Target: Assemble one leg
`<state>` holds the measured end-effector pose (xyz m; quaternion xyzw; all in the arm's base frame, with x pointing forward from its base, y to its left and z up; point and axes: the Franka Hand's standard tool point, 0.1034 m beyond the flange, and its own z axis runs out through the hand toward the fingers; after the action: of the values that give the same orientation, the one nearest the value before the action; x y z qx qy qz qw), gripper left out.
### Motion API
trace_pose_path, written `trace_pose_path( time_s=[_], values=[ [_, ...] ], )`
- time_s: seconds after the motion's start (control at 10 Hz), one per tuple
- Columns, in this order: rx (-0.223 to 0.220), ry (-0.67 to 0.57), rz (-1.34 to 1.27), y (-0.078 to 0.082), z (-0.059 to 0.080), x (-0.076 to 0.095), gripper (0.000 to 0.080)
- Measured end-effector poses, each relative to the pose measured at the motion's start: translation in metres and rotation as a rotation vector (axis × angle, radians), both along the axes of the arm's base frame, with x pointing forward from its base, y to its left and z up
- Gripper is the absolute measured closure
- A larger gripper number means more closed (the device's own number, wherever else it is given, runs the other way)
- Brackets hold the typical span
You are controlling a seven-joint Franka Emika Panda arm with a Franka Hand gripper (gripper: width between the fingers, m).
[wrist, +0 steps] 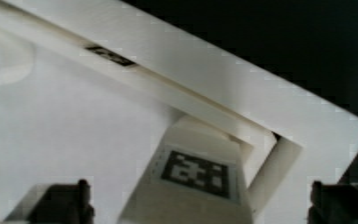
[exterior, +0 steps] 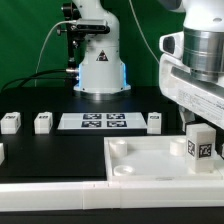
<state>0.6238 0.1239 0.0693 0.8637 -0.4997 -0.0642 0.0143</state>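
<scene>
On the black bench, going from the exterior view's left: a sliver of a white part at the left edge; two small white tagged posts, the first post and the second post, standing apart; the marker board lying flat mid-bench, before the robot base; a third post just beyond it; the white tray along the front edge toward the right corner; the leg upright on the tray near its right end, tag facing forward; the hand sits directly over the leg. In the wrist view the leg lies between two dark fingertips, which stand apart, not touching it.
</scene>
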Motion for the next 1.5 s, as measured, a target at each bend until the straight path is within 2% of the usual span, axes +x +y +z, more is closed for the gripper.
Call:
trace_pose_path(
  time_s=[0.6,1.0,1.2,1.4,1.5],
  values=[
    [0.078,-0.024,0.626,0.000,0.000,0.000,0.0150],
    [0.128,-0.033,1.225,-0.012,-0.001,0.002,0.0150],
    [0.132,-0.035,1.250,-0.012,-0.001,0.002,0.0150],
    [0.132,-0.035,1.250,-0.012,-0.001,0.002,0.0425],
    [0.132,-0.035,1.250,-0.012,-0.001,0.002,0.0425]
  ],
)
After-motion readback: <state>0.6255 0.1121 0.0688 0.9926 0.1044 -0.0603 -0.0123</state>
